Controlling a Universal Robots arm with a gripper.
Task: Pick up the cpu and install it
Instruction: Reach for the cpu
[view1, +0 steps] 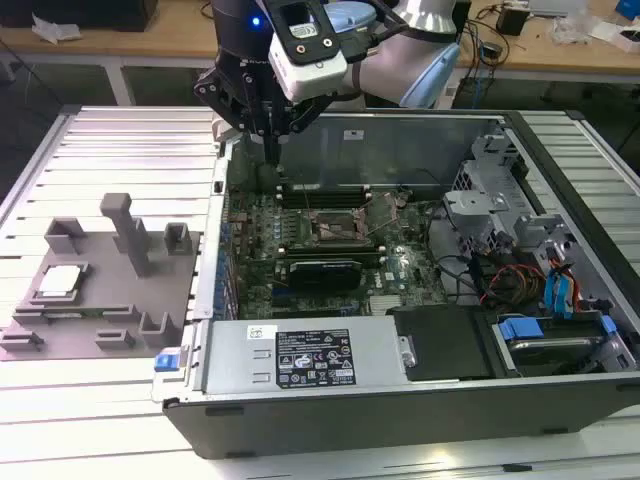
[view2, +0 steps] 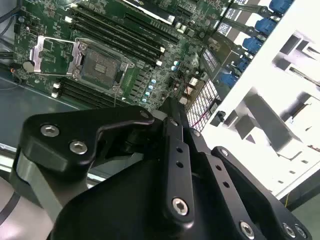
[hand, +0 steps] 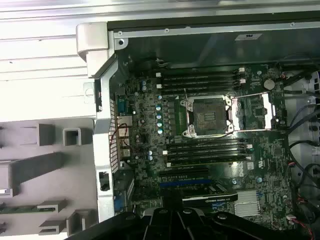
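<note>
The cpu (view1: 60, 281), a small pale silver square, lies in a pocket of the grey fixture plate (view1: 100, 335) at the exterior view's left, outside the computer case. My gripper (view1: 272, 152) hangs over the case's back corner nearest the plate, well away from the cpu. Its fingers (view2: 172, 145) are pressed together with nothing between them. The dark square socket (view1: 335, 226) sits mid-motherboard, its metal frame swung open. It appears in both wrist views, as the socket (hand: 207, 116) and the socket (view2: 102, 65), with bare contacts showing.
A labelled silver box (view1: 300, 360) fills the case's front. Memory slots (hand: 200, 80) flank the socket. A drive cage (view1: 500, 200), cables and blue clips (view1: 560, 290) crowd the exterior view's right. Grey posts (view1: 125, 230) stand up from the fixture plate. The case wall (hand: 102, 135) separates plate and motherboard.
</note>
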